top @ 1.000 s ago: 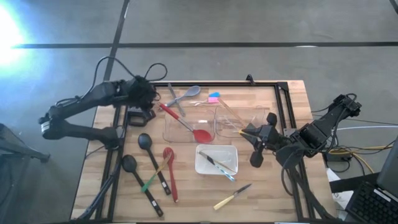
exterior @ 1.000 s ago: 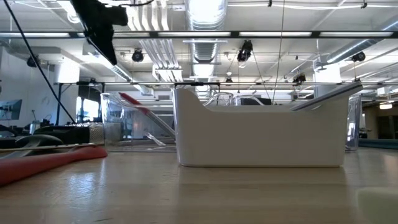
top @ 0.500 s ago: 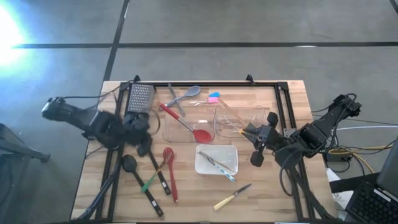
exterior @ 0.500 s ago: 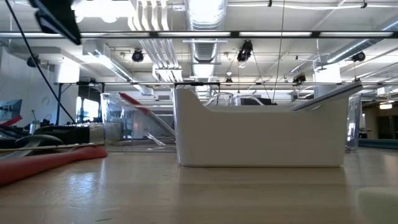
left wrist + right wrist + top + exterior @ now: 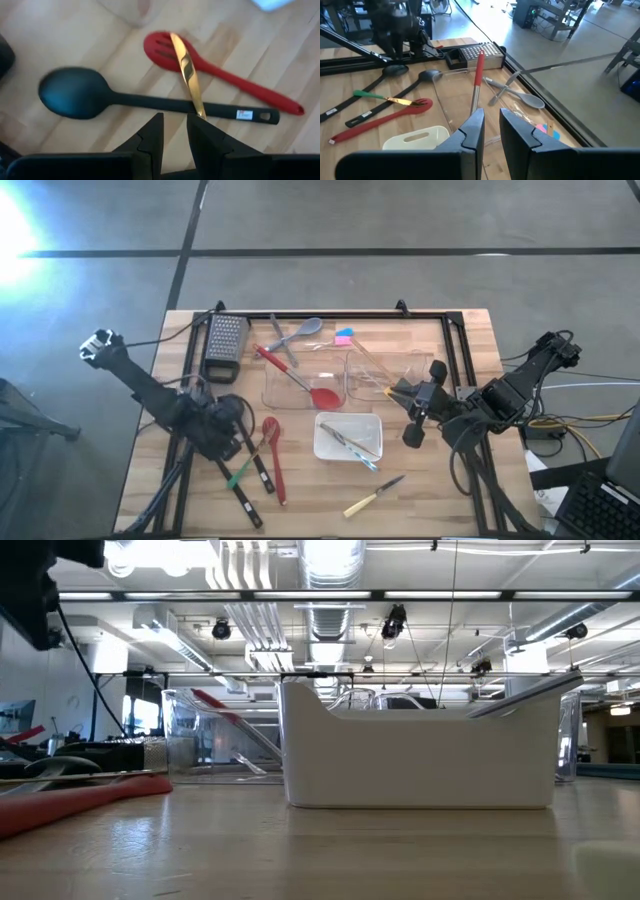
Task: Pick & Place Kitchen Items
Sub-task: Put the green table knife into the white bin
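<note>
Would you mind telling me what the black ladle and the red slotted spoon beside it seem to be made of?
Black ladle: probably nylon or plastic, matte with a soft sheen on the bowl. Red slotted spoon: likely silicone or plastic, uniformly coloured, smooth and dull.

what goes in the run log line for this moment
left gripper: empty, fingers nearly shut, over black ladle | right gripper: empty, waiting by bins | red spoon: in bin
</note>
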Robot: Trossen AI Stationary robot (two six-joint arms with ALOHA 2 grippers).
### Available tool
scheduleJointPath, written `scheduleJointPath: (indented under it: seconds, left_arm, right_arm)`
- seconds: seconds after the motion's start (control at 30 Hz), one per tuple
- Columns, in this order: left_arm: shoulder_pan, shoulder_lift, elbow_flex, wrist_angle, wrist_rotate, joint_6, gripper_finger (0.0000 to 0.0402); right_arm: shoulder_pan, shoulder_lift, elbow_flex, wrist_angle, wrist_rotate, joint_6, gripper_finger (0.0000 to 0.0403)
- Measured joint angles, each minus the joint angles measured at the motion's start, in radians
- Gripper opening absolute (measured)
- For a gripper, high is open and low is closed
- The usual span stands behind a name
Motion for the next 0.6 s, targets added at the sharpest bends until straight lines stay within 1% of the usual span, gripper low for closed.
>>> scheduleJointPath:
  seconds: [0.1,0.2,0.4,0.53,0.6]
  left_arm:
    - [-0.001,0.030,-0.035,0.049,0.035,-0.002,0.0092]
    - [-0.001,0.061,-0.074,0.114,0.092,0.000,0.0105]
    - [-0.001,0.119,-0.124,0.256,0.173,0.048,0.0161]
    - [-0.001,0.148,-0.136,0.305,0.182,0.068,0.0200]
    - [-0.001,0.163,-0.137,0.307,0.182,0.067,0.0213]
  right_arm:
    - [0.000,0.000,0.000,0.004,0.000,0.001,0.0052]
    - [0.000,0.000,0.000,0.006,0.000,0.001,0.0052]
    - [0.000,0.000,0.000,0.007,0.000,0.004,0.0052]
    - [0.000,0.000,0.000,0.008,-0.001,0.004,0.0052]
    - [0.000,0.000,0.000,0.008,-0.001,0.004,0.0052]
